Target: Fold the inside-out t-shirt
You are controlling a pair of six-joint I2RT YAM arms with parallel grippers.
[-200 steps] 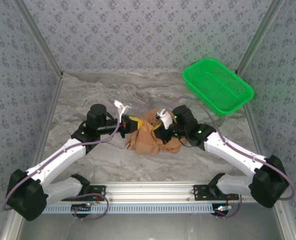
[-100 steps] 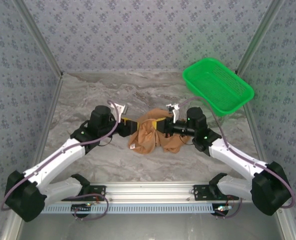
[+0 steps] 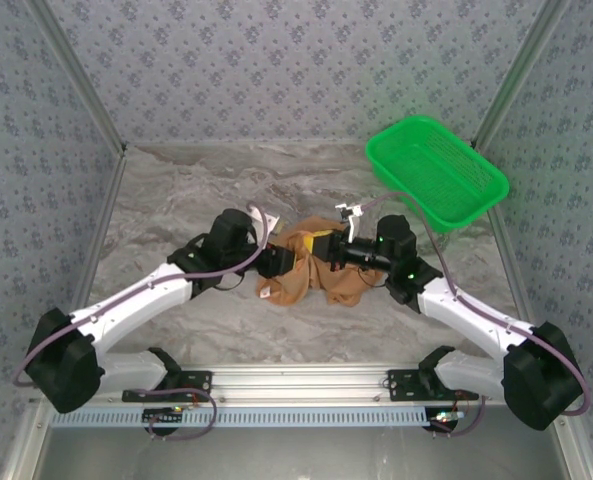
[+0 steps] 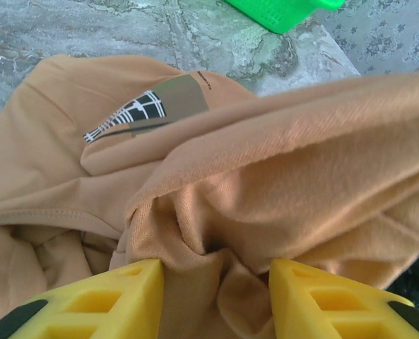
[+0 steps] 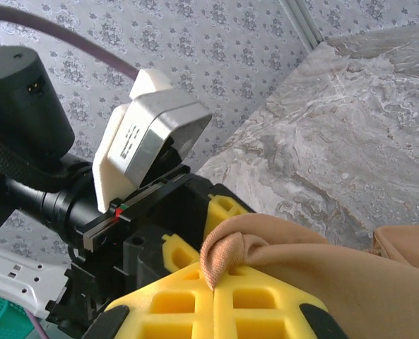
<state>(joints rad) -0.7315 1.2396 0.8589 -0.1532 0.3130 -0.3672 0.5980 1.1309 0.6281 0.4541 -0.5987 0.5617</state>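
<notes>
Left gripper [image 4: 216, 282] is seen with its yellow fingers [image 4: 103, 300] held partly apart, and a thick bunch of the inside-out t-shirt [image 4: 266, 162] is lying in the gap between them; whether the cloth is really pressed cannot be told. Right gripper [image 5: 213, 282] is closed, and a small folded edge of the t-shirt is pinched between its yellow pads [image 5: 258, 300]. In the right wrist view the black body and both yellow fingers of the left gripper [image 5: 223, 208] are seen just behind this pinch. From above, the t-shirt [image 3: 306, 278] is seen as a crumpled heap near the middle of the marble table [image 3: 176, 200], between the two grippers, which are met over its middle, left gripper [image 3: 279, 260] and right gripper [image 3: 323, 247] close together. The cloth is plain orange-tan, soft and full of deep wrinkles, and part of it is lifted into a ridge between the two hands. A stitched hem is visible along one fold. A small rectangular label [image 4: 142, 107] with a black and white grid pattern is shown on a flatter part. A green mesh basket [image 3: 436, 170] is placed at the far right corner, well apart from the shirt.
</notes>
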